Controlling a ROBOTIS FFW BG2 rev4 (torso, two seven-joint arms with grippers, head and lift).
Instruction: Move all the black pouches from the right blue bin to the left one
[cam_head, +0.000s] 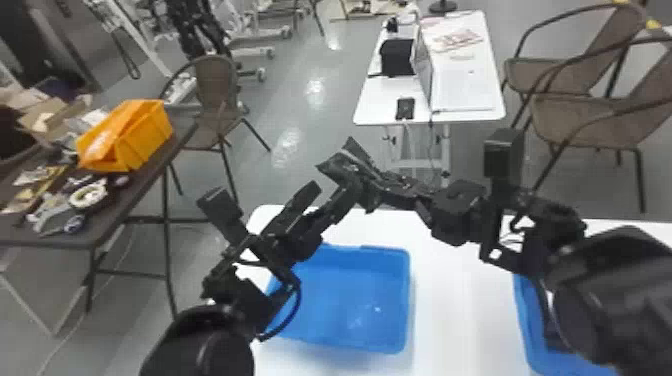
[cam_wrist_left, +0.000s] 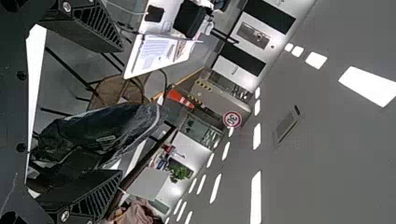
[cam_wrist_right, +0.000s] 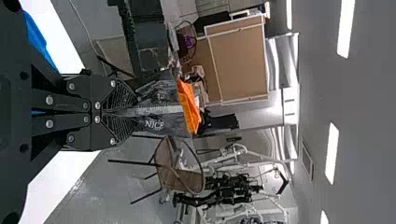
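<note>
Pouch (cam_wrist_right: 161, 123) pinched by my right fingers (cam_wrist_right: 117, 93), my left fingers (cam_wrist_left: 95, 193) spread near it, presumably for a handover (the left bin (cam_head: 360, 300) lies below)

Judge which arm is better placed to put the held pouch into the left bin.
Left, probably: its open gripper faces the pouch in the right gripper, and the left bin sits on that arm's side.

A black pouch (cam_wrist_left: 105, 128) lies between the parted jaws
</note>
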